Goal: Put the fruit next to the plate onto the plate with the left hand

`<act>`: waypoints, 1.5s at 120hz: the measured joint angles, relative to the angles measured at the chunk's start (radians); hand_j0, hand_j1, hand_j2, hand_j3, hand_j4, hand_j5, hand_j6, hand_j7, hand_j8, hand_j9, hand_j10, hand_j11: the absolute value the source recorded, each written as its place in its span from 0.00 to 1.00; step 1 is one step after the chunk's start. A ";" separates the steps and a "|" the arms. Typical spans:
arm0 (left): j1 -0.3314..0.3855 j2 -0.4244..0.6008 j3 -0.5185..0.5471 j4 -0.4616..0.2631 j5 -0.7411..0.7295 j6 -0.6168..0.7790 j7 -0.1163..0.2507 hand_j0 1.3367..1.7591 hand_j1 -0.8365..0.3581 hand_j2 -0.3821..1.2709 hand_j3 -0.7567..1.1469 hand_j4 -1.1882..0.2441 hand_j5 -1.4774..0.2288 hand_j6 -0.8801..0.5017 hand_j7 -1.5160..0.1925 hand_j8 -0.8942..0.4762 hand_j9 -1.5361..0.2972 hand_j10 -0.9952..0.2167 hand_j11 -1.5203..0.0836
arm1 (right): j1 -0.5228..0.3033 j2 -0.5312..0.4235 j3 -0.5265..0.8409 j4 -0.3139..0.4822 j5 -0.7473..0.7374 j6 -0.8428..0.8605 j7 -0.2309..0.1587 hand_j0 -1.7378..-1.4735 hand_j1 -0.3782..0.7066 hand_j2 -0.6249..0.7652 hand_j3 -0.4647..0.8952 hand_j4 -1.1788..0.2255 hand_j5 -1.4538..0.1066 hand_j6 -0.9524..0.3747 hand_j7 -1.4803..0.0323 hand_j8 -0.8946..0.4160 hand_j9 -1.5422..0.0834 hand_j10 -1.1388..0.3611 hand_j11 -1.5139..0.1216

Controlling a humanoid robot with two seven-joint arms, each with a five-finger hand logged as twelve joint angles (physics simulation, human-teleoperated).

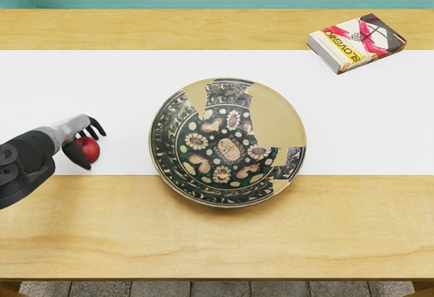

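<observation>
- While wrapped round red fruit [88, 149]: left hand [76, 133], thumb under, dark fingers over, partly closed on it.
- Fruit at near edge of white runner [373, 121], left of patterned plate [281, 117], apart from it, not on it.
- Lifted or resting on cloth: cannot tell.
- Book [356, 41] far right, straddling runner's far edge and wooden table [217, 236].

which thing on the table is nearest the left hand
The small round red fruit, by the left hand; the patterned round plate and paperback book lie farther right.

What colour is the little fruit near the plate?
The fruit is red, shown best in the head view, left of the plate.
</observation>
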 joint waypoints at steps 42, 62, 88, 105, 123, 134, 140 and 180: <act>0.000 0.014 -0.002 -0.004 -0.013 -0.012 0.000 0.75 0.39 0.40 0.40 0.39 0.36 0.36 0.39 0.41 0.38 0.38 0.42 | 0.002 0.000 0.000 0.000 0.000 0.000 0.000 0.30 0.03 0.45 0.34 0.84 0.93 0.72 0.98 0.68 0.95 0.76 0.93; -0.025 0.075 -0.011 -0.039 -0.029 -0.023 0.001 0.74 0.33 0.44 0.40 0.39 0.26 0.45 0.29 0.50 0.29 0.47 0.33 | 0.003 0.000 0.000 0.000 0.000 0.000 0.000 0.30 0.03 0.45 0.34 0.84 0.93 0.72 0.98 0.68 0.95 0.76 0.93; -0.082 0.093 -0.054 -0.110 -0.077 -0.070 0.000 0.73 0.32 0.47 0.40 0.37 0.17 0.47 0.22 0.54 0.22 0.50 0.26 | 0.009 0.000 0.000 0.001 0.000 0.001 0.000 0.30 0.03 0.45 0.34 0.84 0.93 0.72 0.98 0.68 0.95 0.76 0.93; -0.105 0.089 -0.114 -0.125 -0.118 -0.142 -0.001 0.73 0.34 0.48 0.40 0.35 0.12 0.47 0.20 0.54 0.20 0.49 0.23 | 0.010 0.000 0.000 0.001 0.000 0.001 0.000 0.30 0.03 0.45 0.34 0.84 0.93 0.72 0.98 0.68 0.95 0.76 0.93; -0.196 0.047 -0.171 -0.128 -0.197 -0.245 -0.001 0.73 0.39 0.46 0.40 0.32 0.11 0.43 0.18 0.52 0.19 0.47 0.22 | 0.015 0.000 0.001 0.002 0.000 0.001 0.000 0.30 0.03 0.45 0.34 0.84 0.93 0.72 0.98 0.68 0.95 0.76 0.93; -0.223 0.006 -0.185 -0.127 -0.248 -0.293 0.000 0.73 0.44 0.40 0.40 0.31 0.09 0.42 0.15 0.53 0.18 0.45 0.21 | 0.016 0.000 0.001 0.002 0.000 0.001 0.000 0.30 0.03 0.45 0.34 0.84 0.93 0.72 0.98 0.68 0.95 0.76 0.93; -0.244 -0.025 -0.189 -0.126 -0.273 -0.310 0.000 0.73 0.48 0.40 0.40 0.31 0.08 0.41 0.15 0.49 0.18 0.43 0.21 | 0.016 0.000 0.001 0.004 0.000 0.001 0.000 0.30 0.03 0.45 0.34 0.84 0.93 0.72 0.98 0.68 0.95 0.76 0.93; -0.338 -0.231 -0.194 -0.114 -0.389 -0.341 -0.001 0.74 0.41 0.57 0.40 0.29 0.09 0.40 0.18 0.44 0.19 0.39 0.21 | 0.018 0.000 0.000 0.007 0.000 0.001 0.000 0.30 0.03 0.45 0.34 0.84 0.93 0.72 0.98 0.68 0.95 0.76 0.93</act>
